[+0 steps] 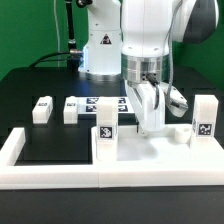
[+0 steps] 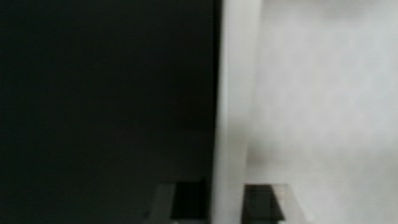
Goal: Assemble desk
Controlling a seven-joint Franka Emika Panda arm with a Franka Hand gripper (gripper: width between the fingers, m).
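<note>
Gripper point(image 2: 226, 204): sat astride tabletop point(image 2: 320, 100) rim; I couldn't tell if clamped.
Risk: shallow bite, rim might slip.

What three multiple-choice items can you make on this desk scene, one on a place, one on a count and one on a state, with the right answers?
1. Where do the two legs that rest on the black table sit, seen from the arm?
A. toward the exterior view's left
B. toward the exterior view's right
C. on top of the arm

2. How many legs show in the exterior view?
A. two
B. four
C. six

3. How does the far-right leg stand?
A. lying flat
B. upright
C. broken in two pieces

Answers:
1 A: both sit left of the arm in that view.
2 B: the two on the table, the front leg with its tag, and the far-right leg.
3 B: it is taller than it is wide, and its tag faces the camera.
</note>
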